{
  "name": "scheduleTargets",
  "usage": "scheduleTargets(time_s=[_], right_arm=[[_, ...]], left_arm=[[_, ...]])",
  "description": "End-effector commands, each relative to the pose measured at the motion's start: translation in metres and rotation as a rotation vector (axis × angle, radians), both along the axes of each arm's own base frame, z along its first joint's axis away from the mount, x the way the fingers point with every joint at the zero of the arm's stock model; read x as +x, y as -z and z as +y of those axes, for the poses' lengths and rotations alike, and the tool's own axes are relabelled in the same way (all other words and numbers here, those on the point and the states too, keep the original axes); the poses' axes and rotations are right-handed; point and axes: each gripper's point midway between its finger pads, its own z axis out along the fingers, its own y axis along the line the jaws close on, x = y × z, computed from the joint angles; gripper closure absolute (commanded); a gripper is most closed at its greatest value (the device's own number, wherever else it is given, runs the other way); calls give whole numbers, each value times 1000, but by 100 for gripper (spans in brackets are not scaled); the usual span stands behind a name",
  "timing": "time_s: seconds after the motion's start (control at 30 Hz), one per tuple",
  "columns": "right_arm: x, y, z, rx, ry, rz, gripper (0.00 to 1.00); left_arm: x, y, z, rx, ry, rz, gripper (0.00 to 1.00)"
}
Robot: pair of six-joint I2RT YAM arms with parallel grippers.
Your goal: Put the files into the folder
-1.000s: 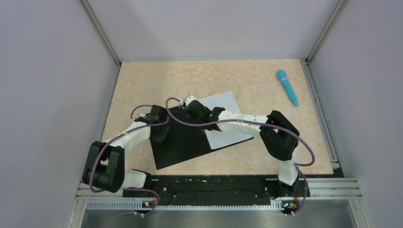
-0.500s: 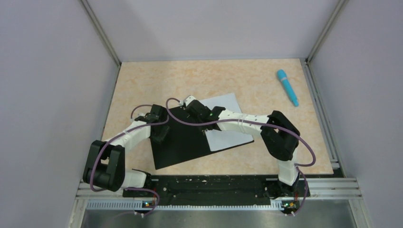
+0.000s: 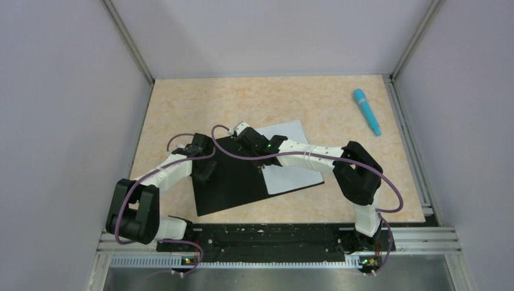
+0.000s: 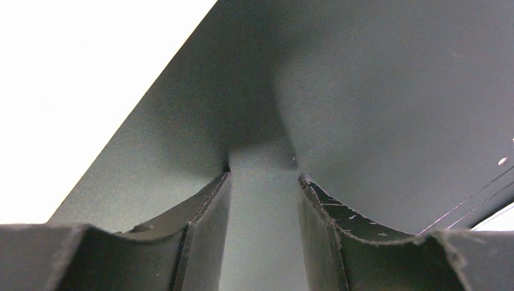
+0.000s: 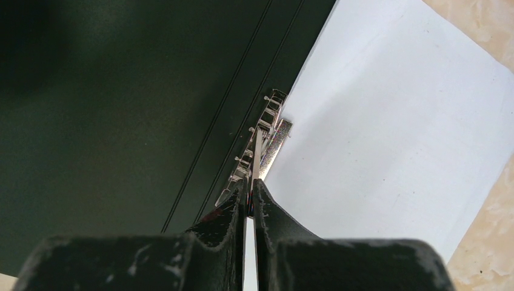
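Observation:
The folder [image 3: 230,185] lies open in the middle of the table, black inside up. The files [image 3: 288,136], white sheets, lie on its right half. My left gripper [image 3: 203,174] is open, with its tips down on the folder's black left cover [image 4: 376,91]; its jaws stand apart with nothing between them [image 4: 263,173]. My right gripper [image 3: 259,163] is at the spine. In the right wrist view it [image 5: 251,185] is shut on the thin upright lever of the metal clip [image 5: 267,136], with the black cover [image 5: 121,109] to the left and the files [image 5: 394,121] to the right.
A blue pen-like stick [image 3: 367,111] lies at the back right of the beige table [image 3: 200,103]. Grey walls enclose the table on three sides. The arms' bases and a black rail [image 3: 273,236] run along the near edge.
The folder's right side and the white sheets have shifted very slightly toward the near right. Both arms hold nearly the same pose.

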Motion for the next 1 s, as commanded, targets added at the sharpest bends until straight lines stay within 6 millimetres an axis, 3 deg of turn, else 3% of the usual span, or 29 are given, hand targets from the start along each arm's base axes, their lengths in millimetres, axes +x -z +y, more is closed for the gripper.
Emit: scheduleTargets(time_s=[0.0, 0.97], right_arm=[[2, -38, 1, 47, -3, -31, 94], [1, -48, 4, 55, -10, -42, 89]], left_arm=[[-31, 31, 5, 10, -22, 139, 51], [-31, 31, 4, 6, -23, 142, 51]])
